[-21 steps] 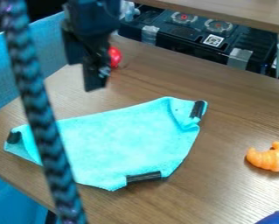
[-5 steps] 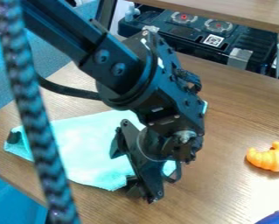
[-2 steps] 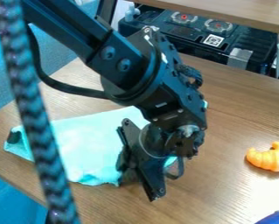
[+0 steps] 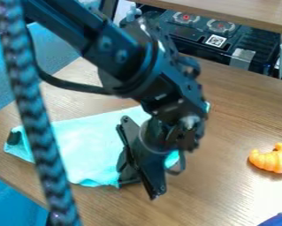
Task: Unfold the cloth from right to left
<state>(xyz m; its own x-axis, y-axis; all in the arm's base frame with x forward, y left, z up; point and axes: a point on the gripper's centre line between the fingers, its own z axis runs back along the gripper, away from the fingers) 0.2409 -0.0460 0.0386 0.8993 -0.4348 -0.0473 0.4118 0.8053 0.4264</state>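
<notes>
Camera view: your gripper (image 4: 140,185) hangs over the right part of the turquoise cloth (image 4: 87,148), by its near edge. You can't tell here if it is spread, pressed together or pinching the cloth. Your cloth lies on the brown wood table (image 4: 237,119), partly hidden behind your black arm (image 4: 122,57), with a dark patch (image 4: 13,138) at its left corner. A braided cord (image 4: 40,128) runs in front of the cloth. An orange curved toy (image 4: 271,159) sits well apart from it on the right, with a blue thing (image 4: 277,220) at the bottom right corner.
</notes>
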